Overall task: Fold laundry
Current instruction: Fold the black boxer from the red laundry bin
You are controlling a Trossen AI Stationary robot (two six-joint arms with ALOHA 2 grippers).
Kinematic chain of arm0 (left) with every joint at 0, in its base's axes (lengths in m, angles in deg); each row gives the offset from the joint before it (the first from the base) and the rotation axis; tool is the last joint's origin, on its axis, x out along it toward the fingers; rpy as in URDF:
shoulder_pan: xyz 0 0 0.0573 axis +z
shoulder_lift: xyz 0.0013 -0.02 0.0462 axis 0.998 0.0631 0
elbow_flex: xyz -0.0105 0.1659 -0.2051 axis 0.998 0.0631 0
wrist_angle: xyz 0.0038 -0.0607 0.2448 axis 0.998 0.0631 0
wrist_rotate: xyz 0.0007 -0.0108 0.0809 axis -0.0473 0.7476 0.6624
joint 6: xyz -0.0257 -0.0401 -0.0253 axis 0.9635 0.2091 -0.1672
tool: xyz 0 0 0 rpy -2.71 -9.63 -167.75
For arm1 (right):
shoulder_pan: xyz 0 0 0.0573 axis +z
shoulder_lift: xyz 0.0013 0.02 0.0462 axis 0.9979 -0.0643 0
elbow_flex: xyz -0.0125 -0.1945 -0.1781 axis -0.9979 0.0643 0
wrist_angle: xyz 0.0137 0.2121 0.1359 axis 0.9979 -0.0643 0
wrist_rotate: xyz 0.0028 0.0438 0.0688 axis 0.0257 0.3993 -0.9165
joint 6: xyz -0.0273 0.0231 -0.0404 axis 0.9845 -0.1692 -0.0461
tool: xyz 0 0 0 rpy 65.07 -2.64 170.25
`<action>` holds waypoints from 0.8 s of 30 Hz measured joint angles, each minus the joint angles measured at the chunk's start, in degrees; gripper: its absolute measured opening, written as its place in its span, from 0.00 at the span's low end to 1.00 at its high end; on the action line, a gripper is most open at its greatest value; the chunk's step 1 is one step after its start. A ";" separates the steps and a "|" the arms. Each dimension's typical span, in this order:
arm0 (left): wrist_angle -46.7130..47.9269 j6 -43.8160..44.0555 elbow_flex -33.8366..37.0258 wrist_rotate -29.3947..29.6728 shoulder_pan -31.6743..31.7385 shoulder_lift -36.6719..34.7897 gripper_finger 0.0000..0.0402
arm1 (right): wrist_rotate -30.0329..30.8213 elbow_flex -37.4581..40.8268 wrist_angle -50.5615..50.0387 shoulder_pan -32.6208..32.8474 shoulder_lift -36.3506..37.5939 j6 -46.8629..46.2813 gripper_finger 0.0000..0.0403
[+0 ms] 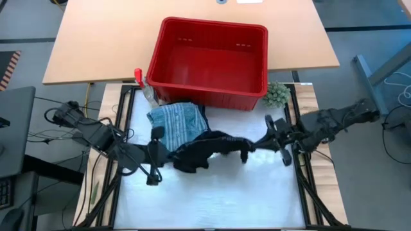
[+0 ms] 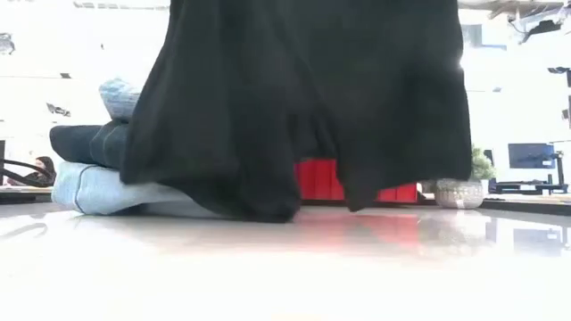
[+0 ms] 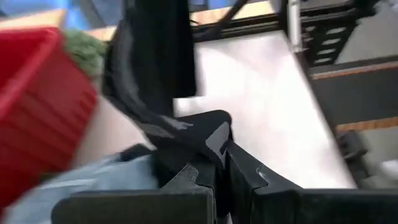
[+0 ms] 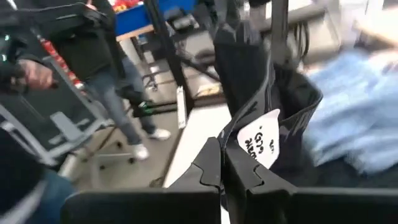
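Nearest you in the low view hangs the black garment point(image 2: 303, 107), its hem just clear of the white table point(image 2: 285, 267). Your left gripper point(image 1: 156, 153) pinches it at nine o'clock; your right gripper point(image 1: 260, 142), at three o'clock, is clamped beside its white tag point(image 4: 261, 144). The striped laundry point(image 1: 176, 122) lies at eleven o'clock before the red basket point(image 1: 209, 54).

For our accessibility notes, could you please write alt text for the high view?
Both grippers, left gripper and right gripper, are shut on a black garment stretched between them above the white table. Behind it lie a blue striped garment and an empty red basket.
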State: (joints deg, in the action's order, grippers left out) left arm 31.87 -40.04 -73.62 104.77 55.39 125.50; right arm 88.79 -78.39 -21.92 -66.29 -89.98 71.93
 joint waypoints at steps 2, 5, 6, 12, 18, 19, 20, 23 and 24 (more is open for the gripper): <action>-0.78 4.96 0.00 -3.22 -0.13 1.47 0.00 | 3.61 0.00 -0.55 3.70 -2.09 -5.74 0.06; -0.85 17.63 0.00 -9.76 1.50 5.22 0.00 | 11.47 0.00 0.24 8.96 -7.72 -14.53 0.06; -1.32 20.48 0.00 -12.67 2.24 6.76 0.00 | 13.28 0.00 1.49 10.12 -10.05 -17.30 0.06; -12.30 25.17 0.02 -33.41 5.89 15.56 0.00 | 13.22 0.07 14.30 11.69 -24.34 -29.94 0.06; -13.34 27.26 0.02 -38.97 10.35 18.48 0.00 | 11.20 0.03 30.31 10.91 -33.42 -32.48 0.06; -12.99 27.33 0.02 -39.00 10.94 18.48 0.00 | 11.22 0.00 32.87 10.91 -34.65 -31.96 0.06; -12.92 27.33 0.02 -39.14 11.55 18.48 0.00 | 11.22 0.00 35.14 10.89 -35.91 -31.27 0.06; -13.11 27.08 0.02 -40.08 13.11 18.48 0.00 | 11.82 -1.43 35.95 10.52 -38.99 -30.11 0.06; -13.13 27.06 0.02 -41.18 13.54 18.48 0.00 | 12.35 -2.48 34.65 10.34 -39.65 -30.06 0.06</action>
State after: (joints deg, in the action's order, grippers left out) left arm 18.73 -12.98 -73.60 63.59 68.93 143.98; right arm 101.14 -80.87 12.74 -55.94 -129.63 41.87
